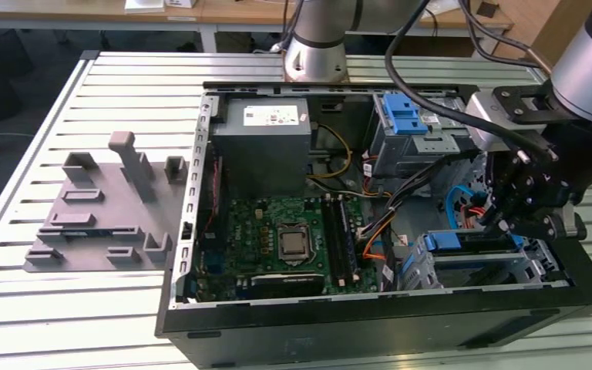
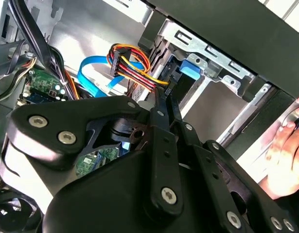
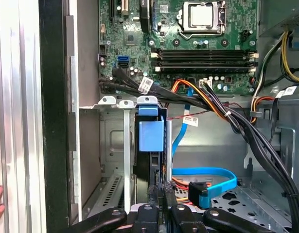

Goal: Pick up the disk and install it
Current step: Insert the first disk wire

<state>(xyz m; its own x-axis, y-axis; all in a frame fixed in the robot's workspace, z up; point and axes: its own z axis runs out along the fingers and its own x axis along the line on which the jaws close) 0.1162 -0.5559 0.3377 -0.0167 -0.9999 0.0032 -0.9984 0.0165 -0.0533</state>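
First wrist view: end effector point(image 3: 159, 196) fingers are drawn close together, pinching the rear edge of the disk point(image 3: 151, 160). The disk stands on edge in the drive bay point(image 3: 113, 145) at the case's lower corner, its blue carrier bracket tab point(image 3: 151, 133) at the end nearest the motherboard point(image 3: 188, 53).

Second wrist view: same story. The fingertips point(image 2: 161, 99) reach toward the blue tab point(image 2: 190, 69), with the bay's metal frame point(image 2: 212, 53) just beyond. The SATA power plug with its red/yellow/orange wires point(image 2: 132, 58) hangs just beside the fingers and doesn't look plugged into the disk. The blue data ribbon point(image 2: 93, 77) lies loose on the case floor.

Exterior view: end effector point(image 1: 517, 212) is down inside the open tower case point(image 1: 378, 320), directly over the bay with the blue-framed disk point(image 1: 471, 243). The power supply box point(image 1: 260, 131) and the upper cage with the blue latch point(image 1: 415, 119) are well apart from it.

Status, my read: pick-up is done and the disk is already largely inside the bay. I can't tell whether it's fully seated or latched. Release isn't done, and the cables appear unconnected.

A person's hand point(image 2: 288, 141) is over the table beside the case, near the bay. The grey fixture point(image 1: 105, 212) sits on the tabletop point(image 1: 28, 154) beside the case.
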